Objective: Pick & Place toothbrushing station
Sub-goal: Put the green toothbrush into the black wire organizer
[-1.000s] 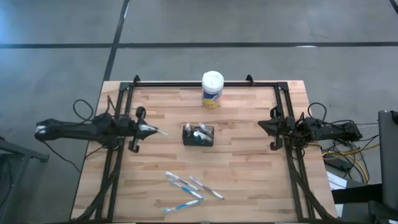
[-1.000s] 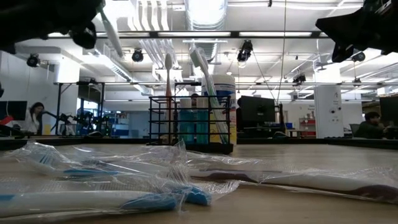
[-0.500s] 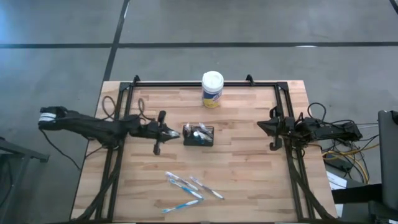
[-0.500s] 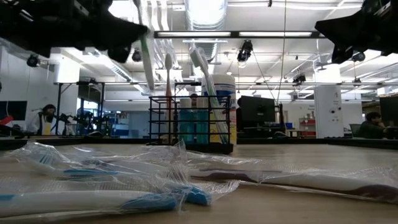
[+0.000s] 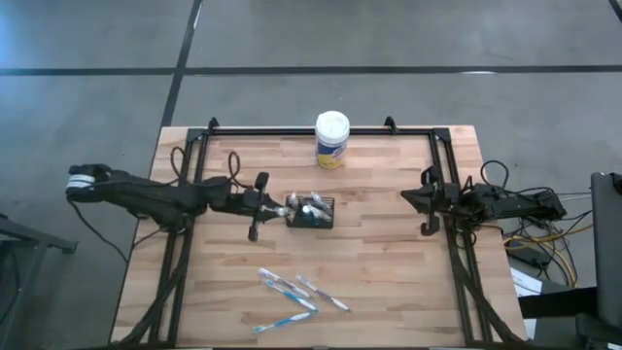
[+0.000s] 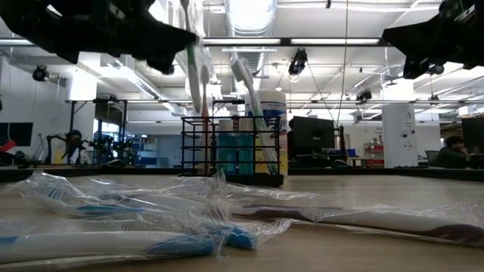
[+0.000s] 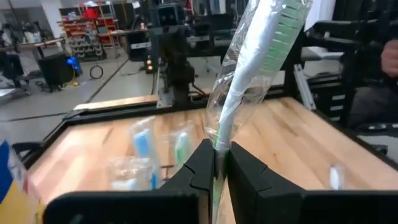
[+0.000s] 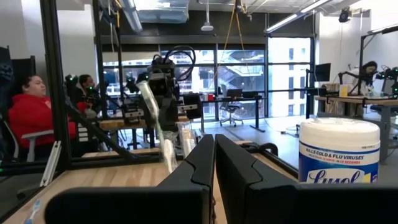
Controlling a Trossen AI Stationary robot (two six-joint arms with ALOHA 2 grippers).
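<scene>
**Toothbrushing station mid-bench, left hand over it with a wrapped brush**

Toothbrushing station [image 5: 310, 211] stands at the middle of my wooden bench [image 5: 389, 272], a small black wire caddy with wrapped brushes already poking up out of it; in the low view its dark frame [image 6: 231, 143] stands upright behind a heap of clear wrappers. From the bench's left side my left arm reaches across, and its left hand [image 5: 275, 205] sits just beside the caddy's left end; the wrist view shows the fingers pressed tight on a plastic-wrapped toothbrush [image 7: 249, 81] with green bristles, handle pinched between them, head tilted up and away. My right arm waits at the bench's right edge, well apart from the caddy; the right hand [image 5: 425, 199] has its fingers pressed together with nothing between them. A white-lidded wipes canister [image 5: 331, 139] stands at the far edge, beyond the caddy; four more loose wrapped toothbrushes [image 5: 292, 295] lie scattered on the near part of the bench, apart from both hands.
</scene>
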